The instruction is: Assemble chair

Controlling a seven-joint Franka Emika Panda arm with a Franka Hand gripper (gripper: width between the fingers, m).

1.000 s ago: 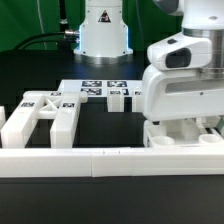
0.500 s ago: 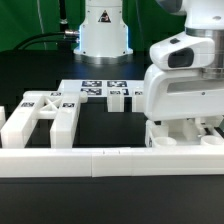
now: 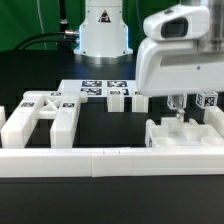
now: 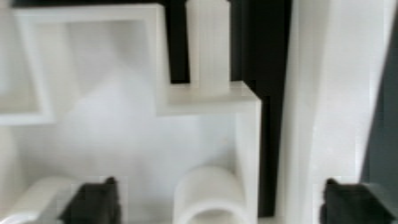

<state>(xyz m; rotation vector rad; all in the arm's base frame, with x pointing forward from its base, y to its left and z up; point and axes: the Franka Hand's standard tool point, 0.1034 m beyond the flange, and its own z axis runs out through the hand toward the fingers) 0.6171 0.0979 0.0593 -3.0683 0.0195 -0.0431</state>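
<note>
My gripper (image 3: 178, 110) hangs just above a chunky white chair piece (image 3: 186, 136) that lies at the exterior view's right, against the long rail. In the wrist view the gripper (image 4: 221, 202) stands open. Its dark fingertips (image 4: 93, 202) are far apart, and a rounded white peg (image 4: 214, 192) of the piece rises between them, touched by neither. A slotted chair panel (image 3: 40, 116) lies at the exterior view's left. A small pegged block (image 3: 117, 98) stands near the middle. A tagged cube (image 3: 208, 100) shows behind the gripper.
The long low white rail (image 3: 100, 160) runs along the front of the black table. The marker board (image 3: 97, 87) lies flat at the back, before the robot's base (image 3: 104, 35). My white wrist body (image 3: 175, 55) hides part of the right side.
The gripper, shut low on the right chair piece a second ago, has opened and risen. The piece stays on the table against the rail.
</note>
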